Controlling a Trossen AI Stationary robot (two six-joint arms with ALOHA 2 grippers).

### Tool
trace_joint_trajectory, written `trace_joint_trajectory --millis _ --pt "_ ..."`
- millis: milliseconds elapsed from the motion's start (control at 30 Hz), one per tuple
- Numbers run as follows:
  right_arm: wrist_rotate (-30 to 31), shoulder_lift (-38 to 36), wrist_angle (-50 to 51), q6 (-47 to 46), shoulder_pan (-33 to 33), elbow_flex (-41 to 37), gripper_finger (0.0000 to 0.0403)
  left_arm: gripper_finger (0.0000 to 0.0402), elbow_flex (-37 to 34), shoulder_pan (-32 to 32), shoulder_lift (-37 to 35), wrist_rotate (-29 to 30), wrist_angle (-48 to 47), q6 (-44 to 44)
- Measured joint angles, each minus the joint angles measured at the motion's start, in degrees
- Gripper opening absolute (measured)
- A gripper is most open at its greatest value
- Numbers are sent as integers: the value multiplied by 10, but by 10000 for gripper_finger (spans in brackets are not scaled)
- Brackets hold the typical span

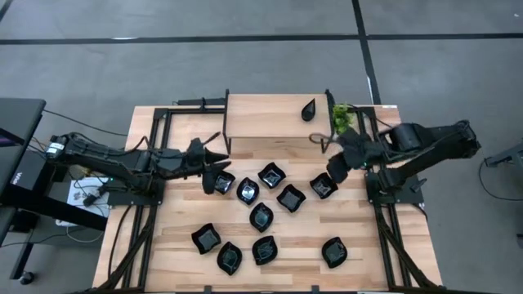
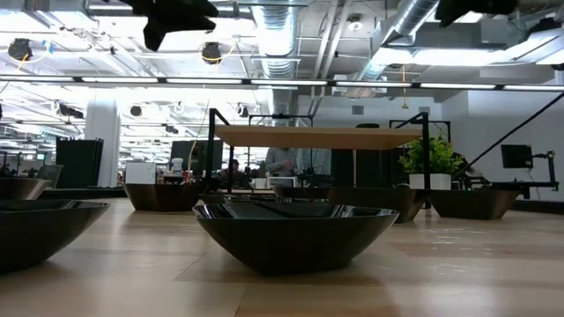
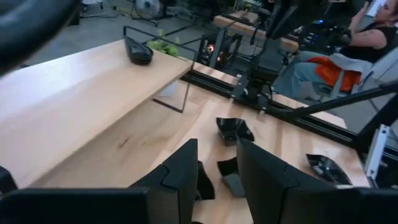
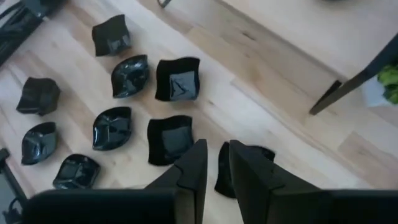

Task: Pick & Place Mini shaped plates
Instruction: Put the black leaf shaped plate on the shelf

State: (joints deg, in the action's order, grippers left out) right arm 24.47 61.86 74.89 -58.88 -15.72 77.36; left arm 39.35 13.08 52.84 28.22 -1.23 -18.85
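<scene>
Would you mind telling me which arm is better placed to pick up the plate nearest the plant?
Right, probably: its tool hangs beside that plate, while the left tool sits across the table.

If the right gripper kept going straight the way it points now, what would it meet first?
Probably the black mini plate just beyond its fingers, the one nearest the right gripper; depth is uncertain.

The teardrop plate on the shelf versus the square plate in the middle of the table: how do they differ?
The teardrop plate sits alone up on the raised wooden shelf; the wavy-edged square plate lies down on the table among many other plates. The teardrop plate tapers to a point; the square plate has four corners. In the high view the teardrop plate looks smaller than the square plate. Both are glossy black, and neither is held.
</scene>
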Motion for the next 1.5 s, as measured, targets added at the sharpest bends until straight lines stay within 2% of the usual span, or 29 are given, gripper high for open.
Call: trace_joint_trajectory --millis 200,467,667,800,1167,1367,1500 --pt "16 7 -2 -113 -94 -50 63 113 -2 73 0 48 3 -20" --pt "9 8 -7 -315 -182 -150 63 113 -60 151 0 92 34 -111" --pt "8 8 -1 -358 -220 -167 63 113 -80 169 0 141 54 -137" --pt "6 8 -3 -391 -226 -167 63 113 -84 169 0 142 56 -149" --pt "-4 52 -11 -387 -237 -166 63 113 -84 168 0 151 58 -151" --pt "2 85 38 -478 -203 -166 63 113 -84 168 0 151 58 -155" --pt "-1 92 63 -491 -161 -166 63 113 -84 168 0 151 58 -160"
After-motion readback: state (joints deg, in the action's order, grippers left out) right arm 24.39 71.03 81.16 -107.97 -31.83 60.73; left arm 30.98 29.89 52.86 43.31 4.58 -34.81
